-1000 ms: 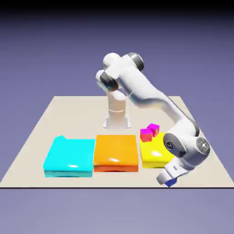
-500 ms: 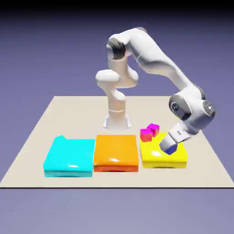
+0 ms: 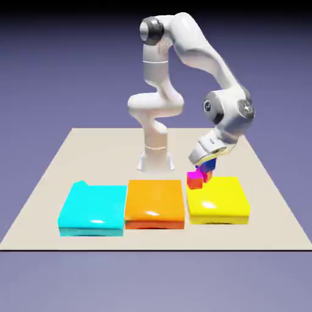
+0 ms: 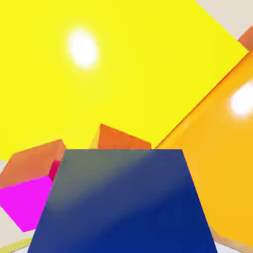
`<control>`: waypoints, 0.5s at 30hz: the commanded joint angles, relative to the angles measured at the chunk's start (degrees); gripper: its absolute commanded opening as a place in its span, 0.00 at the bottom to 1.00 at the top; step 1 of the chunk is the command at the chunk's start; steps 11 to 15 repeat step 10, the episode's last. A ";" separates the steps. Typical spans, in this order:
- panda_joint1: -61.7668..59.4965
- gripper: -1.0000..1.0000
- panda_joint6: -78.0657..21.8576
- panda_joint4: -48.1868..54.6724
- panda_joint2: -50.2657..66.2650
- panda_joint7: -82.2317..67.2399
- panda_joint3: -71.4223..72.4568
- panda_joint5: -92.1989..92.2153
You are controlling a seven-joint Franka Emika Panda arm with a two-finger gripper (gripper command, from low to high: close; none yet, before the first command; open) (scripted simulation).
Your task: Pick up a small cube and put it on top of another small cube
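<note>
My gripper [image 3: 205, 161] is shut on the small deep-blue cube [image 3: 209, 164], which hangs in the air just above the back left corner of the yellow slab [image 3: 219, 201]. Right below it sit a magenta small cube [image 3: 195, 179] and a pink-red small cube [image 3: 208, 176], touching each other. In the hand view the blue cube [image 4: 123, 197] fills the bottom and hides my fingertips. The magenta cube [image 4: 24, 202] shows at lower left, a second small cube [image 4: 123, 139] just beyond the blue one, and the yellow slab [image 4: 123, 74] behind.
Three flat slabs lie in a row near the table's front: cyan [image 3: 92, 209] at the exterior view's left, orange [image 3: 155, 204] in the middle, yellow at the right. The orange slab [image 4: 222, 163] also shows in the hand view. The robot's base [image 3: 156, 159] stands behind them.
The arm has swung up from the table's front edge, back over the yellow slab, carrying the blue cube to just above the two magenta and pink-red cubes.
</note>
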 commanded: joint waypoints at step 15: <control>0.38 1.00 8.89 -7.21 1.41 0.50 -0.50 -0.03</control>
